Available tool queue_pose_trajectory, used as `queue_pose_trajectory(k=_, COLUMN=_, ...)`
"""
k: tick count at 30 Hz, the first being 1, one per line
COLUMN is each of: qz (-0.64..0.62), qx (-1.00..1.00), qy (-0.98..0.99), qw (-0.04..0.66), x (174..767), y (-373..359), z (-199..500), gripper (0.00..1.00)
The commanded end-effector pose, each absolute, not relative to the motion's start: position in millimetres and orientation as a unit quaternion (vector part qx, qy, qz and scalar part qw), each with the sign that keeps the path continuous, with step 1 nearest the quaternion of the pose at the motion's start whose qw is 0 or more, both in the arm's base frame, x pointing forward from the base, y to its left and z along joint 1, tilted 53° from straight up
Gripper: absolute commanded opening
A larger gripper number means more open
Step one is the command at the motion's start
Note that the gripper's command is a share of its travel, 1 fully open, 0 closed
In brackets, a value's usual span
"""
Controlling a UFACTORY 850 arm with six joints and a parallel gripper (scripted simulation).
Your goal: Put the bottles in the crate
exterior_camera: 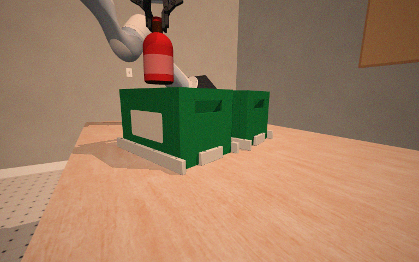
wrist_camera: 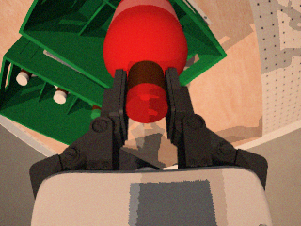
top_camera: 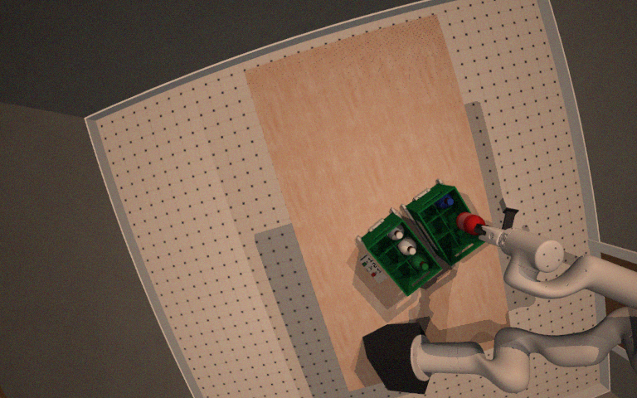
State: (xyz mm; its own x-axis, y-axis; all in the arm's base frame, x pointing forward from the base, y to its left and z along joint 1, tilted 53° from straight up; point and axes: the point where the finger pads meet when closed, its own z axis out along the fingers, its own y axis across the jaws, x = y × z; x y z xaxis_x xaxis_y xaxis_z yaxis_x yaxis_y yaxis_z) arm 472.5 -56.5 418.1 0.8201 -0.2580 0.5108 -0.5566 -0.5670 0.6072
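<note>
My gripper (top_camera: 480, 229) (exterior_camera: 157, 25) (wrist_camera: 146, 84) is shut on the neck of a red bottle (top_camera: 469, 222) (exterior_camera: 157, 46) (wrist_camera: 145, 42). The bottle hangs upright, its base just above the rim of the right crate (top_camera: 428, 235) (exterior_camera: 203, 132). A blue bottle (top_camera: 441, 202) stands in that crate's back corner. The left crate (top_camera: 385, 266) (exterior_camera: 257, 121) holds two white bottles, one (top_camera: 395, 230) behind the other (top_camera: 405, 245), and a green bottle (top_camera: 419, 260). The pick list (top_camera: 376, 276) lies beside the left crate; its small lines seem to read green 1, white 2, red 1.
Pale blocks (exterior_camera: 210, 155) edge both crates at table height. The crates stand close together on the wooden table (top_camera: 366, 140). A second arm (top_camera: 450, 359) with a black end piece (top_camera: 394, 356) reaches over the table's front part.
</note>
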Motion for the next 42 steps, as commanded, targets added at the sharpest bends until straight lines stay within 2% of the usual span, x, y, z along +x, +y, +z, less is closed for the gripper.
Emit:
queue_pose_trajectory(k=1, qz=0.187, qx=0.865, qy=-0.235, qw=0.401, x=473, y=-55, z=419, gripper=0.0)
queue_pose_trajectory(k=42, qz=0.186, qx=0.865, qy=-0.235, qw=0.401, x=444, y=-23, z=372, gripper=0.0)
